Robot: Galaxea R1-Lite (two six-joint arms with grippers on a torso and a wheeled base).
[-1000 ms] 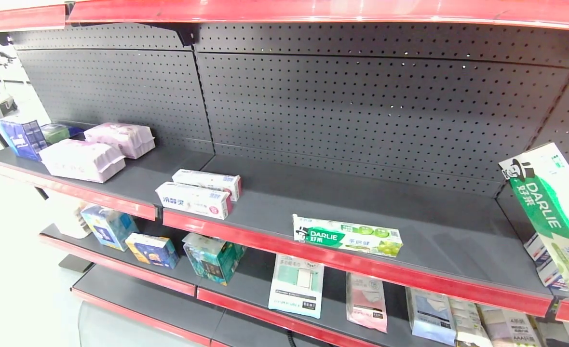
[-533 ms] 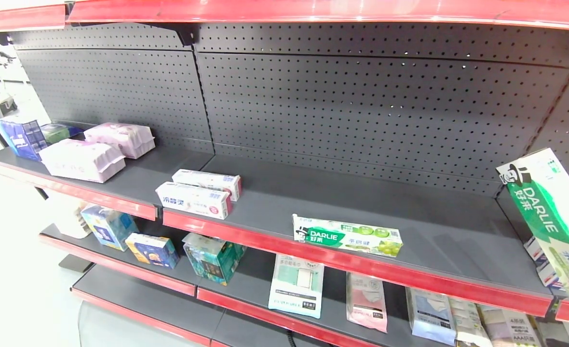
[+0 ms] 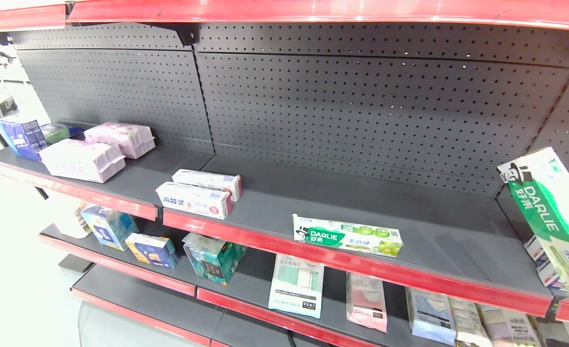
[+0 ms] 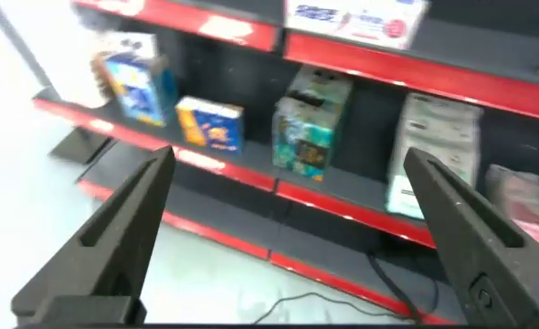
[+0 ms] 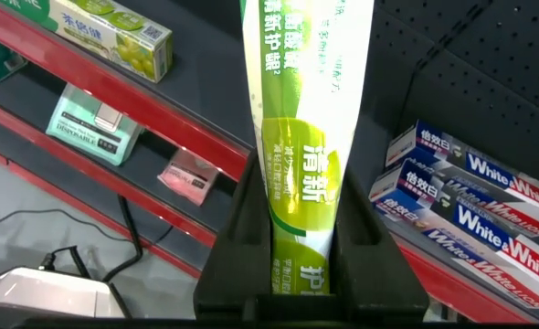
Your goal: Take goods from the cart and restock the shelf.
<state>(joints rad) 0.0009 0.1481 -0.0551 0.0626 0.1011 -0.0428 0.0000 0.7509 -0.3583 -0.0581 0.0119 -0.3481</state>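
**Desk:** Head camera first. Where was the carton?

**Me:** In my right gripper [image 5: 301,174], out at the far right. The green toothpaste box [image 3: 547,212] rose steeply from the grip. Its long axis was near upright, and its free end was uppermost, leaning toward my left arm's side. The lying toothpaste box [image 3: 347,235] of the same kind sat well to the left of that hand and lower. It lay flat at the front lip of the middle shelf [image 3: 410,202], with its long axis along the edge.

**Desk:** Left wrist?

**Me:** The left gripper [image 4: 288,174] hung spread wide with nothing in it, facing the lower shelves. I judged the right arm the nearer one for the bare stretch of shelf.

**Desk:** Right wrist?

**Me:** The fingers were clamped on the box's lower end, and the box stood up across the fingers. Blue-and-white boxes [image 5: 470,192] lay close on one side of the hand, with the lying box farther off on the other. I reckoned the placement hinged on swinging that axis from upright to level, parallel to the lip.
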